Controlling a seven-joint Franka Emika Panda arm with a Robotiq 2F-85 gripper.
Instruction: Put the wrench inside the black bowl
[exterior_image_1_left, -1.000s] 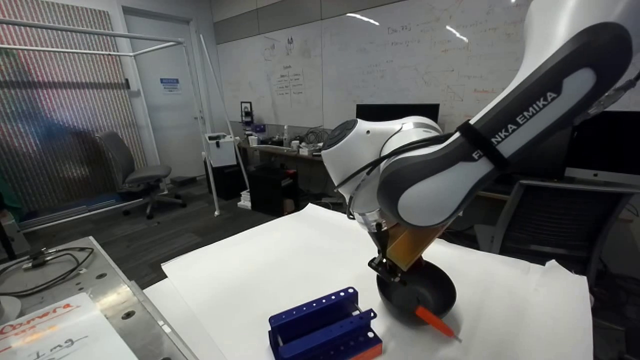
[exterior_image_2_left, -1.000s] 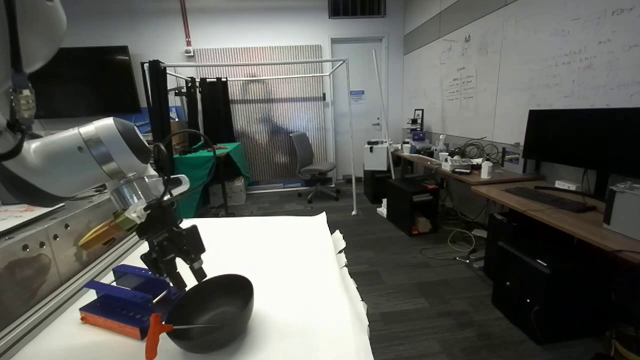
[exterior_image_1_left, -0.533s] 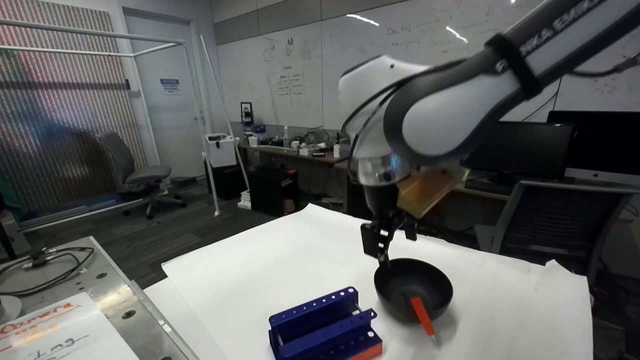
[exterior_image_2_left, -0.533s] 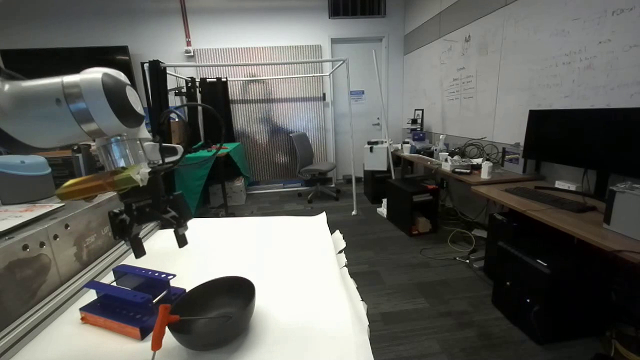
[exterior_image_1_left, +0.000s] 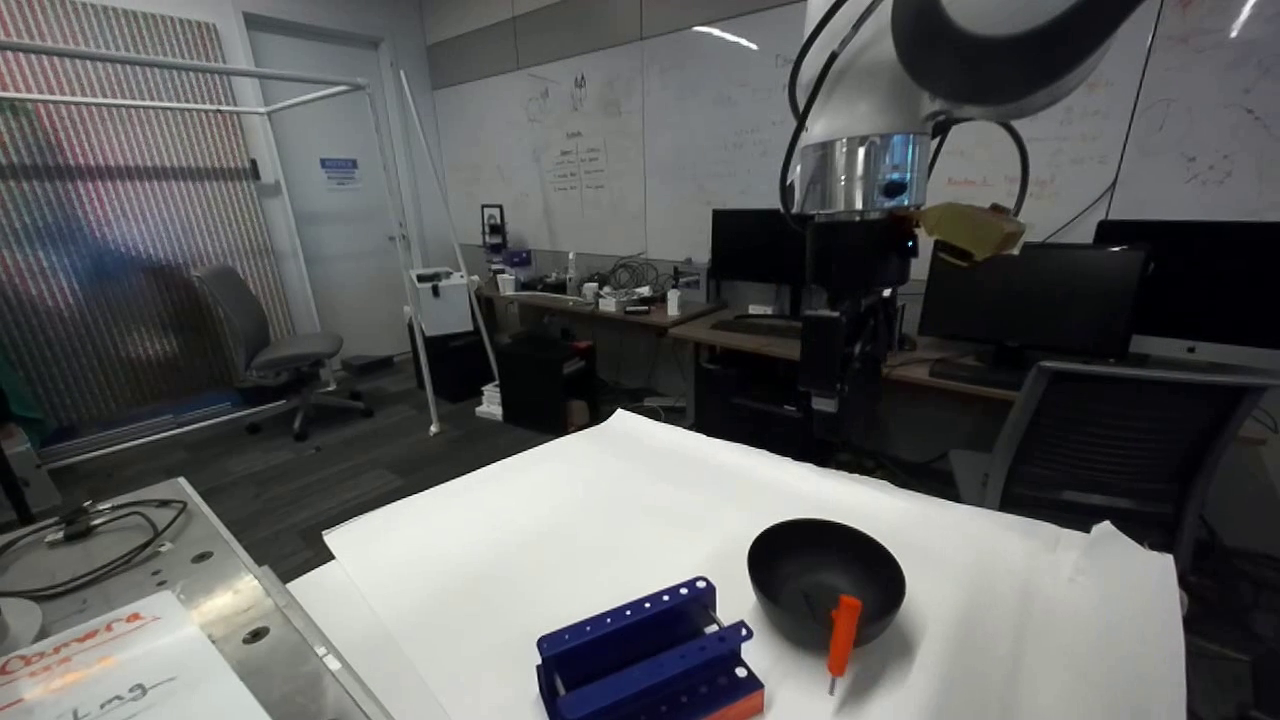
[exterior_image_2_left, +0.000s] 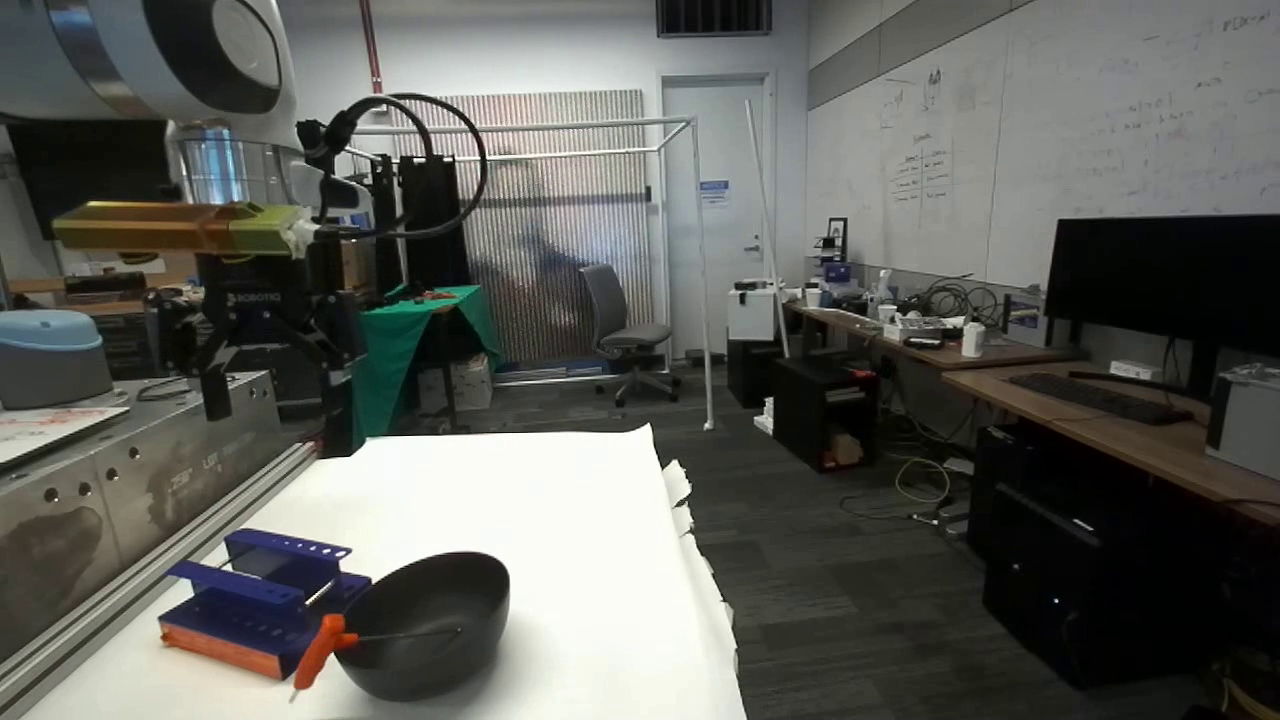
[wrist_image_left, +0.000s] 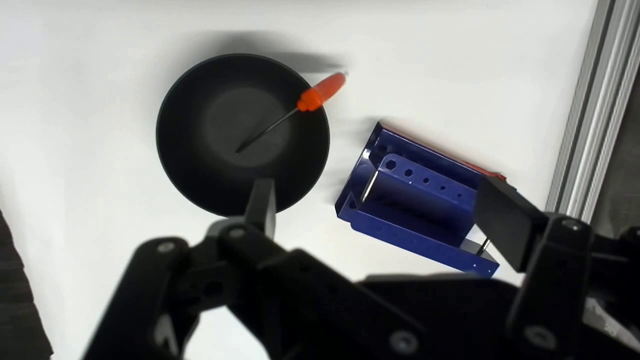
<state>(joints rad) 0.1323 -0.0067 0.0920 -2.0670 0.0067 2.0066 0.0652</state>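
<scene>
The wrench (wrist_image_left: 320, 94), with its orange-red handle and thin dark shaft, lies across the rim of the black bowl (wrist_image_left: 200, 165). Its shaft slants down into the bowl, while most of the handle sticks out past the edge. Both exterior views show this same lean, with the handle (exterior_image_1_left: 843, 632) hanging over the bowl's side. My gripper (exterior_image_2_left: 280, 410) is high above the table, well apart from wrench and bowl. Its fingers stand wide apart with nothing between them; in the wrist view one fingertip (wrist_image_left: 262, 200) overlaps the bowl's edge only in the picture.
A dark blue slotted rack (wrist_image_left: 415, 200) with an orange-red side stands on the white-covered table right beside the bowl. A metal rail (wrist_image_left: 585, 110) runs along one table edge. In an exterior view a metal bench (exterior_image_2_left: 150, 470) borders the table.
My gripper has risen from beside the bowl to high above the table, and its jaws have spread wider. The wrench's handle has swung round on the rim, and the bowl has shifted slightly.
</scene>
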